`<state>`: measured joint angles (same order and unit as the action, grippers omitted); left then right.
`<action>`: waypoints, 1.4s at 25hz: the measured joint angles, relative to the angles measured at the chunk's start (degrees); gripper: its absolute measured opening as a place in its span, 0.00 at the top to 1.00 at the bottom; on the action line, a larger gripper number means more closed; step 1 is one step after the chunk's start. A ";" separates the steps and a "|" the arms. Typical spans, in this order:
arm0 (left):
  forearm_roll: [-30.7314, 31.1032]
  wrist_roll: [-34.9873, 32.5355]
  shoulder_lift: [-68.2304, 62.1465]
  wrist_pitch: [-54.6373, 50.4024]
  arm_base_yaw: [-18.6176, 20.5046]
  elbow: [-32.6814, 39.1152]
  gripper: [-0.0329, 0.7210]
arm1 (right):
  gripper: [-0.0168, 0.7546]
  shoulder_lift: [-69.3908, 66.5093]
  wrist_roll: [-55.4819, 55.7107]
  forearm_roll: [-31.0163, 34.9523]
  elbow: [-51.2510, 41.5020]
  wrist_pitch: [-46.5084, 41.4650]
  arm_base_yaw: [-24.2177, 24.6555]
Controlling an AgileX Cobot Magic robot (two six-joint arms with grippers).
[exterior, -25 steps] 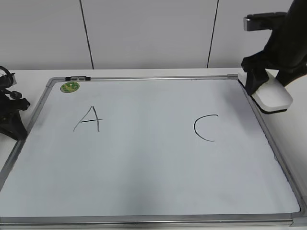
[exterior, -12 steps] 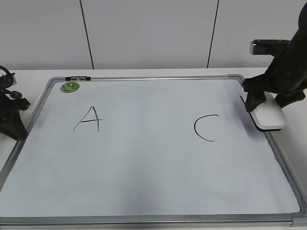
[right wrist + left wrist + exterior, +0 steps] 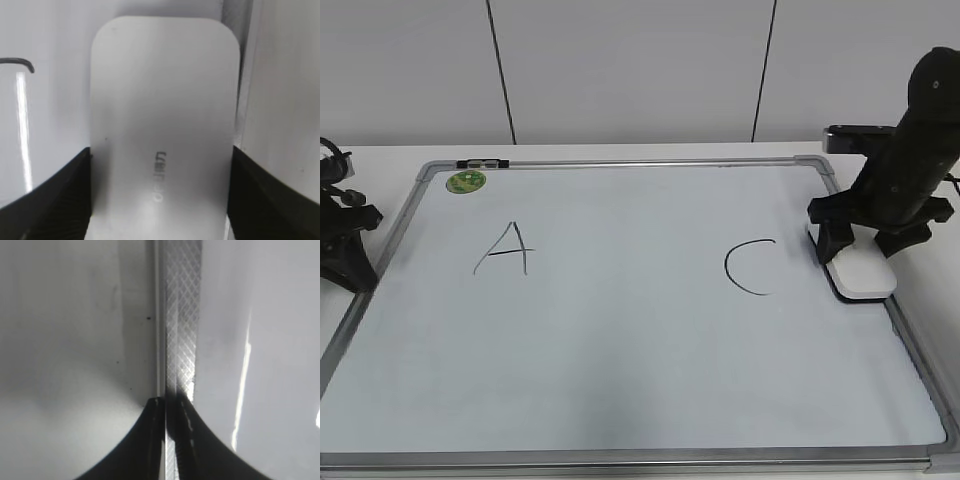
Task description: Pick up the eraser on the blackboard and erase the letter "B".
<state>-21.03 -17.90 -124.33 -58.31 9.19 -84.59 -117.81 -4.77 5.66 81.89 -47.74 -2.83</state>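
Observation:
The whiteboard lies flat on the table. It shows a hand-drawn "A" and "C"; no letter "B" shows, and the board between them is blank. My right gripper is shut on the white eraser, which rests on the board by its right frame, just right of the "C". In the right wrist view the eraser fills the space between the fingers of the gripper. My left gripper is shut and empty by the board's left frame.
A round green sticker sits at the board's far left corner. A tip of the "C" stroke shows left of the eraser. The white table borders the board on the right; a panelled wall stands behind.
My right gripper has come down and to the left with the eraser, from above the right frame onto the board beside the "C". The left arm has not moved.

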 joint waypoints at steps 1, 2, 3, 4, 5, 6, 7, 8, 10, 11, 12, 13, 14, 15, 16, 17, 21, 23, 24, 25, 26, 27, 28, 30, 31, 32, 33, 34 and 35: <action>0.00 0.00 0.00 0.00 0.00 0.00 0.91 | 0.28 -0.05 0.00 0.05 0.10 0.25 0.00; 0.00 0.00 0.00 0.00 0.00 0.00 0.91 | 0.28 -0.23 0.00 0.05 0.18 0.49 0.00; 0.00 0.00 0.00 0.00 0.00 0.00 0.91 | 0.28 -0.34 0.00 0.05 0.18 0.49 0.00; 0.00 0.00 0.00 0.00 0.00 0.00 0.91 | 0.28 -0.61 0.10 0.14 0.32 0.49 0.00; 0.00 0.00 0.00 0.00 0.00 0.00 0.91 | 0.28 -0.74 0.20 0.14 0.45 0.49 0.00; 0.00 0.00 0.00 0.00 0.00 0.00 0.91 | 0.28 -0.74 0.20 0.14 0.45 0.49 0.00; 0.00 0.00 0.00 0.00 0.00 0.00 0.91 | 0.27 -0.87 0.20 0.18 0.58 0.49 0.00; 0.00 0.00 0.00 0.00 0.00 0.00 0.91 | 0.25 -0.96 0.20 0.41 0.62 0.62 0.00; 0.00 0.00 0.00 0.00 0.00 0.00 0.91 | 0.21 -1.44 0.32 0.78 0.71 0.99 0.00; 0.00 0.00 0.00 0.00 0.00 0.00 0.90 | 0.17 -1.86 0.32 1.19 1.46 0.57 0.00; 0.00 0.00 0.00 0.00 0.00 0.00 0.90 | 0.16 -1.90 0.32 1.29 1.83 0.32 0.00; 0.00 0.00 0.00 0.00 0.00 0.00 0.90 | 0.15 -2.06 0.32 1.31 2.98 -1.29 0.00; 0.00 0.00 0.00 0.00 0.00 0.00 0.90 | 0.14 -2.06 0.32 1.31 4.79 -3.41 0.00; 0.00 0.00 0.00 0.00 0.00 0.00 0.90 | 0.14 -2.06 0.32 1.31 4.79 -3.77 0.00; 0.00 0.00 0.00 0.00 0.00 0.00 0.90 | 0.14 -2.06 0.32 1.31 7.17 -7.00 0.00; 0.00 0.00 0.00 0.00 0.00 0.00 0.90 | 0.14 -2.06 0.32 0.92 8.74 -9.19 0.00; 0.11 0.00 0.00 0.00 0.00 0.00 0.86 | 0.15 -0.96 0.07 -0.46 12.82 -15.46 0.00; 0.47 0.00 0.00 -0.12 0.10 -0.41 0.80 | 0.15 -0.38 -0.18 -0.61 13.26 -16.47 0.00; 0.71 0.00 0.00 -0.24 0.10 -0.78 0.76 | 0.16 1.34 -0.64 -0.96 13.43 -18.48 0.00; 1.05 0.00 0.00 -0.67 0.10 -1.47 0.71 | 0.16 2.09 -0.68 -0.96 13.43 -19.11 0.00; 1.44 0.00 0.49 -1.10 0.10 -2.15 0.65 | 0.17 3.27 -1.01 -1.04 13.43 -19.67 0.00; 1.58 0.00 1.20 -1.75 0.22 -3.06 0.60 | 0.17 3.81 -1.02 -1.07 13.43 -19.95 0.00; 1.69 0.00 2.22 -2.38 0.34 -3.95 0.55 | 0.17 4.53 -1.16 -1.07 13.43 -20.35 0.00; 1.69 0.00 4.67 -4.41 0.34 -5.20 0.47 | 0.18 6.39 -1.40 -1.07 13.43 -21.62 0.00; 1.69 0.00 6.31 -5.24 0.34 -5.63 0.45 | 0.19 7.45 -1.43 -1.07 13.43 -21.88 0.00; 1.69 0.00 7.70 -6.30 0.34 -5.74 0.44 | 0.19 7.62 -1.43 -1.07 13.43 -21.88 0.00; 1.80 0.00 9.38 -7.40 0.34 -5.84 0.43 | 0.19 8.58 -1.54 -1.07 13.43 -21.99 0.00; 1.88 0.41 11.05 -8.41 0.34 -5.84 0.43 | 0.20 10.33 -1.53 -1.07 13.43 -22.12 0.00; 2.32 0.79 12.70 -9.33 0.34 -5.84 0.42 | 0.20 11.43 -1.53 -1.07 13.43 -22.12 0.00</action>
<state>-18.71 -17.12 -111.63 -67.64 9.53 -90.43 -106.38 -6.30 4.58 95.33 -69.86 -2.83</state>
